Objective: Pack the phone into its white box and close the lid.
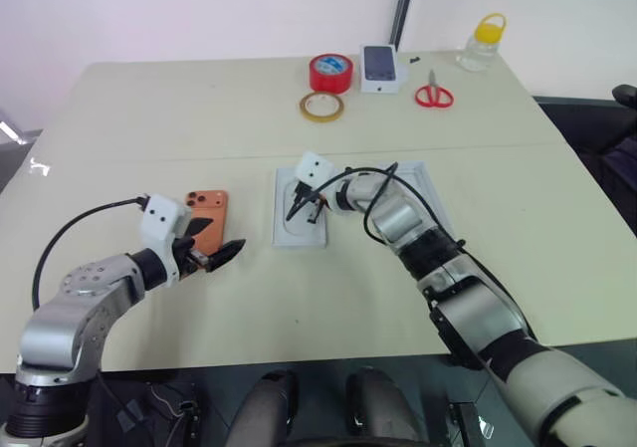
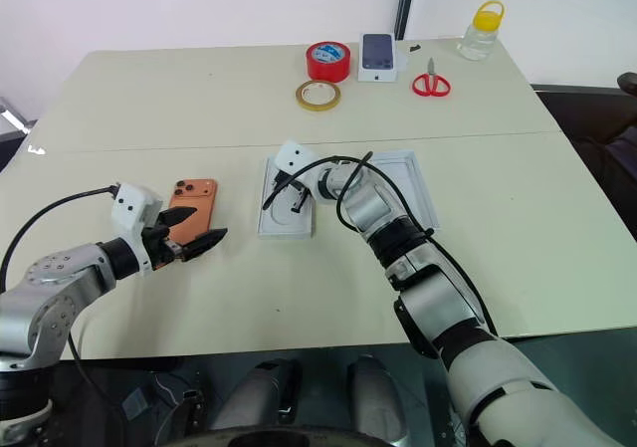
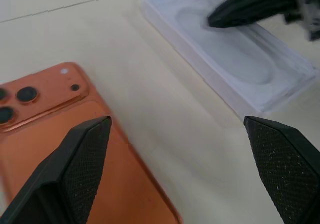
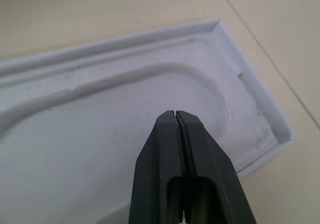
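Observation:
The orange phone lies back up on the table at the left, its dark lenses at the far corner. My left gripper hovers open over the phone's right edge, with nothing between its fingers. In the middle lies a white tray with an oval moulded recess. My right gripper is shut and empty, its tips over that recess. A second white rimmed tray lies to the right, partly behind my right forearm. I cannot tell whether it is the white box or the lid.
Along the table's far edge stand a red tape roll, a tan tape ring, a small box printed with a phone, red scissors and a yellow-capped bottle. Bare tabletop lies between the phone and the recessed tray.

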